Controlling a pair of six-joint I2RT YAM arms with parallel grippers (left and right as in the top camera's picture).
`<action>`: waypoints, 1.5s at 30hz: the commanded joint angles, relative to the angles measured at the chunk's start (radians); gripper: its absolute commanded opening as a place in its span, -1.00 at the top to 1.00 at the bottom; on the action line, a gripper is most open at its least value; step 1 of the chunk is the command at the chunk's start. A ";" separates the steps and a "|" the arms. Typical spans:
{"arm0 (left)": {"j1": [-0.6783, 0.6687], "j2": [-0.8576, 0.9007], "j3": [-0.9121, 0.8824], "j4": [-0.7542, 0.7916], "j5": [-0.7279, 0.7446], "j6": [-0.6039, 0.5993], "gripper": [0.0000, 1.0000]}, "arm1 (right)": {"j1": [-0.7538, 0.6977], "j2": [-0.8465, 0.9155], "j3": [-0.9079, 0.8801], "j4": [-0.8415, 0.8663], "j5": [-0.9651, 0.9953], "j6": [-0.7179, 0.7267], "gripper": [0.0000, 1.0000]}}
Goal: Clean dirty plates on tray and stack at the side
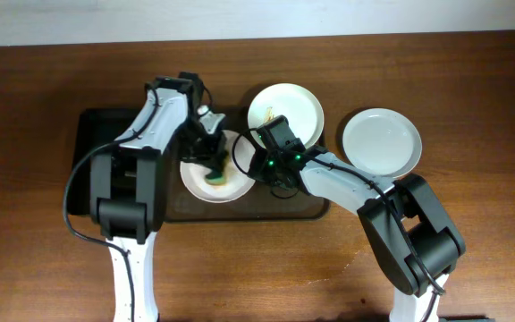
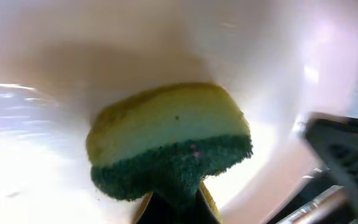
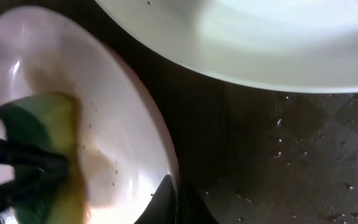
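Note:
One white plate [image 1: 202,183] lies on the brownish tray [image 1: 231,211]. My left gripper [image 1: 215,168] is shut on a yellow-green sponge [image 1: 218,175] pressed onto this plate. In the left wrist view the sponge [image 2: 169,143] fills the middle, held by the fingers [image 2: 176,210] against the plate [image 2: 67,56]. My right gripper [image 1: 256,163] is shut on the plate's right rim; the right wrist view shows its fingers [image 3: 174,200] pinching the rim [image 3: 129,106]. A second plate [image 1: 286,109] with an orange-brown smear sits at the tray's back. A third, clean plate [image 1: 382,141] lies on the table to the right.
A smaller black tray [image 1: 92,148] lies left of the brownish tray, partly under my left arm. The tray floor [image 3: 291,155] is wet with droplets. The second plate's rim [image 3: 260,43] is close above the gripped plate. The table is dark wood.

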 commanded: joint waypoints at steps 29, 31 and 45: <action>0.025 0.026 0.327 -0.116 -0.497 -0.283 0.99 | -0.006 0.018 -0.010 -0.009 0.008 -0.002 0.92; 0.034 0.026 0.455 -0.172 -0.396 -0.250 0.99 | -0.006 0.018 -0.010 -0.010 -0.005 -0.020 0.92; 0.151 0.028 0.771 -0.238 -0.359 -0.248 0.99 | -0.024 0.014 0.163 -0.137 -0.690 -0.344 0.92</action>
